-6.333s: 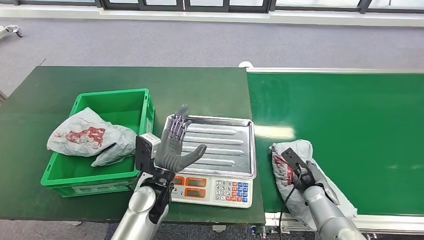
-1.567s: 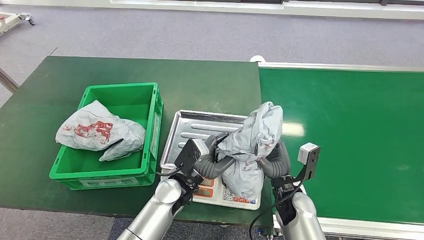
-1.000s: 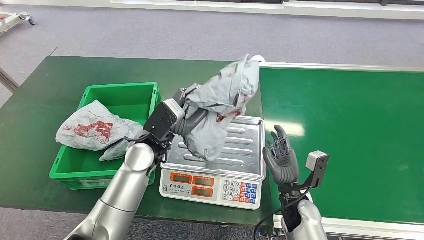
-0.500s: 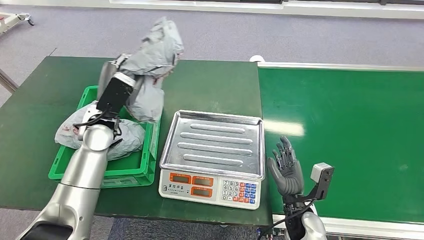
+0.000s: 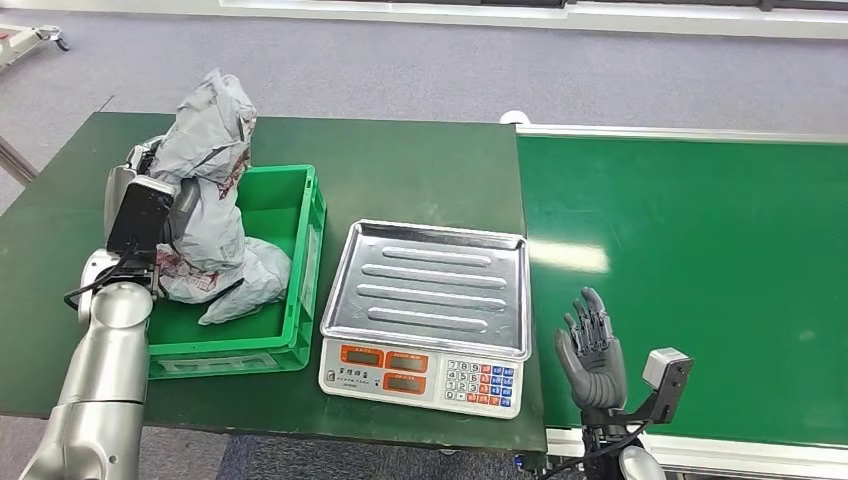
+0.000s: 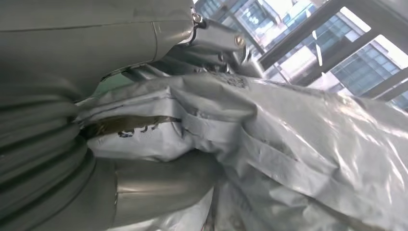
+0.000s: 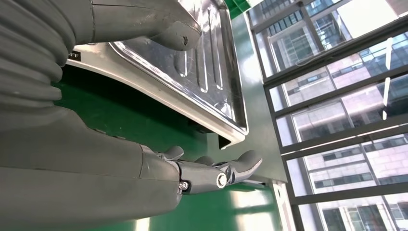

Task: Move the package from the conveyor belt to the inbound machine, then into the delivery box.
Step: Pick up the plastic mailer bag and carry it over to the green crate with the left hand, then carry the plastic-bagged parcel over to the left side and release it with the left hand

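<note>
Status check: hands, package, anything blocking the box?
Left hand grips grey package above green box. Right hand open beside scale. Another package lies in the box.

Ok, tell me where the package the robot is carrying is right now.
In the head view, the package is at far left, gripped by the left hand and held above the green crate, over another bag lying inside.
</note>
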You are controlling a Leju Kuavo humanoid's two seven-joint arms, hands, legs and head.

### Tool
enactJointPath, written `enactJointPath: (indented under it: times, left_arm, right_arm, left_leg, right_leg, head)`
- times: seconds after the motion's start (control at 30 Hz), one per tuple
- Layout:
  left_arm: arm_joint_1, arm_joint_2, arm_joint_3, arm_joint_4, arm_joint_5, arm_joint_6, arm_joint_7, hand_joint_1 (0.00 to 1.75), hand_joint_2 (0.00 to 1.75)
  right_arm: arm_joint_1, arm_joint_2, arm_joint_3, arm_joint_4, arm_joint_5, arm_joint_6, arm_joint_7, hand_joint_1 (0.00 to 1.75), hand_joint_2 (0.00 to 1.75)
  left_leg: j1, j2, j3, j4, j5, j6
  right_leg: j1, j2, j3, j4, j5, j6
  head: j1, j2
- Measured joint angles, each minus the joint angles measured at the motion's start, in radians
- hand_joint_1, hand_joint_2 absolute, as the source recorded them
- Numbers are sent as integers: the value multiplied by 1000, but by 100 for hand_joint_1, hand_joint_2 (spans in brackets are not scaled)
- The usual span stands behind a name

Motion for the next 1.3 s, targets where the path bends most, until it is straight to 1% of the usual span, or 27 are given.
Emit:
enactJointPath:
  times: [0.1,0.17,0.43,0.67,0.77,0.83,0.9,1.07,1.17,1.3]
  left_arm:
    - [13,-13,6,15,17,-44,-24,0,175]
    - [22,-28,6,25,19,-54,-32,0,175]
    - [30,-79,-3,50,1,-59,-35,0,175]
    - [30,-110,-11,38,29,-69,-20,0,175]
    - [31,-114,-12,34,36,-73,-17,0,175]
    - [64,-145,-43,-26,95,-112,-5,0,175]
    - [116,-188,-95,-111,175,-169,4,0,175]
    - [197,-253,-236,-236,319,-282,-5,0,175]
    - [214,-292,-323,-265,420,-347,-13,0,175]
    - [216,-341,-411,-247,494,-366,-21,0,175]
  right_arm:
    - [-1,0,0,-4,4,0,3,0,175]
    - [-1,1,0,-5,5,-1,4,0,175]
    - [-6,4,0,-12,13,-7,14,0,175]
    - [-19,4,0,-14,23,-17,26,0,175]
    - [-22,4,0,-14,24,-18,28,0,175]
    - [-31,6,0,-13,28,-16,31,0,175]
    - [-41,10,1,-10,35,-14,30,0,175]
    - [-43,20,2,-7,49,-10,22,0,175]
    - [-46,28,6,-7,54,-4,22,0,175]
    - [-56,38,17,-8,59,0,22,0,175]
  left_leg:
    - [0,0,0,0,0,0]
    - [0,0,0,0,0,0]
    - [0,0,0,0,0,0]
    - [0,0,0,0,0,0]
    - [0,0,0,0,0,0]
    - [0,0,0,0,0,0]
    - [-1,0,0,0,0,0]
    - [-2,-1,-1,0,-1,1]
    - [-2,-1,-1,0,-1,2]
    - [-2,-1,-1,0,-1,2]
  right_leg:
    - [0,0,0,0,0,0]
    - [0,0,0,0,0,0]
    - [0,0,0,0,0,0]
    - [0,0,0,0,0,0]
    - [0,0,0,0,0,0]
    - [-1,0,0,0,0,0]
    - [-1,0,0,0,0,0]
    - [-2,-1,-1,-1,0,0]
    - [-3,-2,-1,-1,0,1]
    - [-3,-2,-1,-1,1,1]
  head:
    - [0,0]
    - [0,0]
    - [0,0]
    - [0,0]
    - [0,0]
    - [0,0]
    - [0,0]
    - [0,0]
    - [0,0]
    - [0,0]
